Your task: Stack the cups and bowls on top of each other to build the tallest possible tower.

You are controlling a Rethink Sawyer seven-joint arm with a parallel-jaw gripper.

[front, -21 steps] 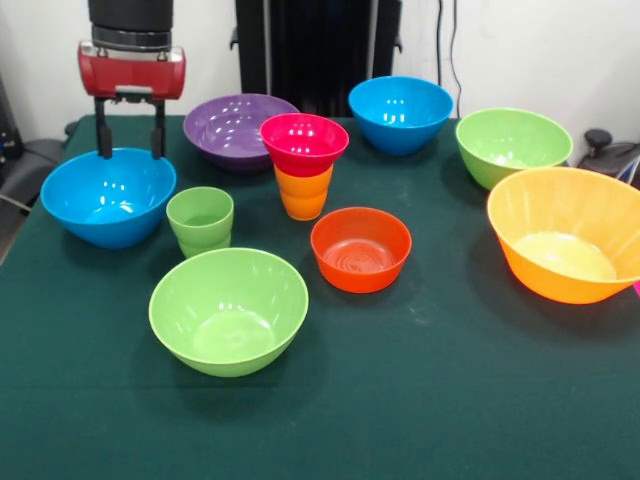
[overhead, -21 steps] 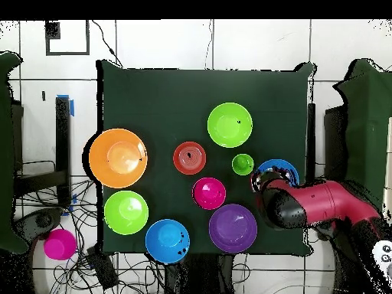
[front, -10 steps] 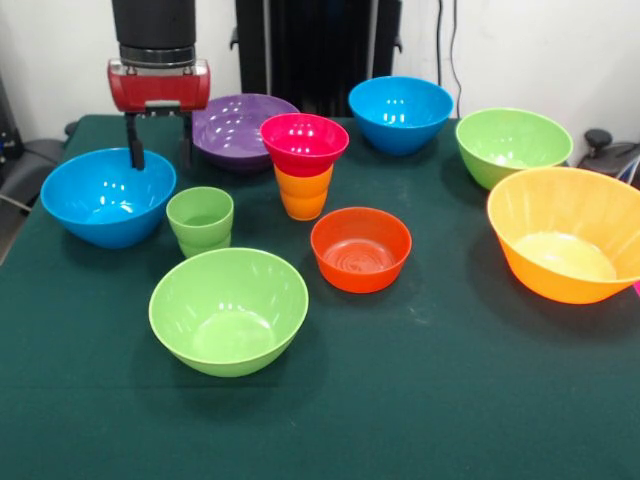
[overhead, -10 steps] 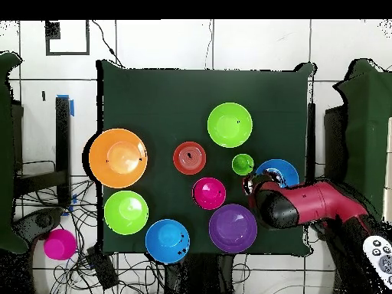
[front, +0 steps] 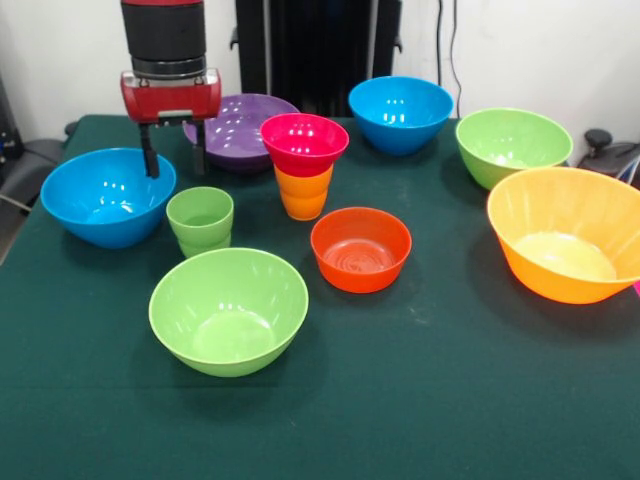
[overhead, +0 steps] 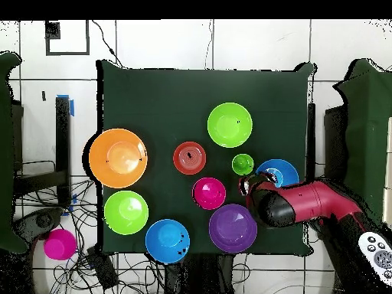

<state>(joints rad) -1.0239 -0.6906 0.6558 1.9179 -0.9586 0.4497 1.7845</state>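
Hovering empty with its two fingers spread, the gripper hangs just behind the light green cup, between the near blue bowl and the purple bowl; likely lining up on the cup.

- Tower begun: magenta bowl seated upright on the orange cup, mid-table.
- Orange-red bowl: just beside that stack, loose.
- Light green bowls: one at the front, one far right.
- Second blue bowl: at the back.
- Large orange bowl: right edge, a probable wide base.
- All rims up, spaced apart for single picks on the green tablecloth.
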